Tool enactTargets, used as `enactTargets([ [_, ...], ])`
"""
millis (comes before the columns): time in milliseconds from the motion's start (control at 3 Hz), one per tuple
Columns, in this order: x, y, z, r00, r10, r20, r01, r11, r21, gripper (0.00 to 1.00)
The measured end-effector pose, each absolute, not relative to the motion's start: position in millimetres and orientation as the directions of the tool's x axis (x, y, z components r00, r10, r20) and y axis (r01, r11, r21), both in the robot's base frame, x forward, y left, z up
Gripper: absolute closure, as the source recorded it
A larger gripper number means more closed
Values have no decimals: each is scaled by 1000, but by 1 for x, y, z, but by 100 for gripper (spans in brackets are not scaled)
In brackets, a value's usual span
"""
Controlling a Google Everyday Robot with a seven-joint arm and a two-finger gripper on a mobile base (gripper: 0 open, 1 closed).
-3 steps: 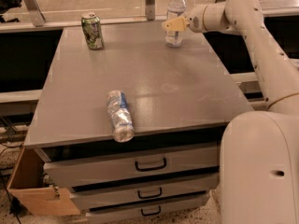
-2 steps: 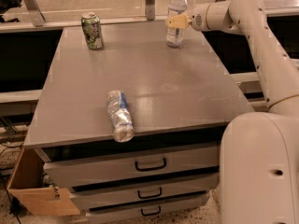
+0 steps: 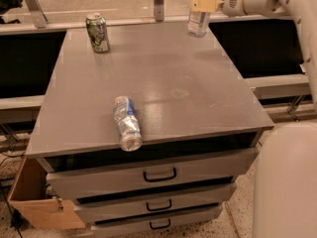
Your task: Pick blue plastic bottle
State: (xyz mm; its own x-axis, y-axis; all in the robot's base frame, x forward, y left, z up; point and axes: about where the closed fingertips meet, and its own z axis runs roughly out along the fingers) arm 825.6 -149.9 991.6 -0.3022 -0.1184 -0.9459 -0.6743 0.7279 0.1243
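The blue plastic bottle (image 3: 198,19) is a clear bottle with a blue-and-white label, at the table's far right corner; its top is cut off by the frame's upper edge. My gripper (image 3: 204,4), with yellowish fingers (image 3: 208,3), reaches in from the right and is shut on the bottle's upper part. The bottle's base hangs slightly above the grey table top (image 3: 163,78).
A green can (image 3: 97,32) stands at the far left corner. A silver-and-blue can (image 3: 126,123) lies on its side near the front edge. Drawers (image 3: 158,175) sit under the top. A cardboard box (image 3: 29,202) is lower left and my white body (image 3: 287,182) lower right.
The gripper closed in on the bottle from the right, and the bottle has risen and shifted slightly right. The cans have not moved.
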Motion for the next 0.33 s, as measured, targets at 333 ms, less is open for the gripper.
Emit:
enactTargets([
  [333, 821, -149, 999, -302, -116, -946, -676, 726, 127, 100],
])
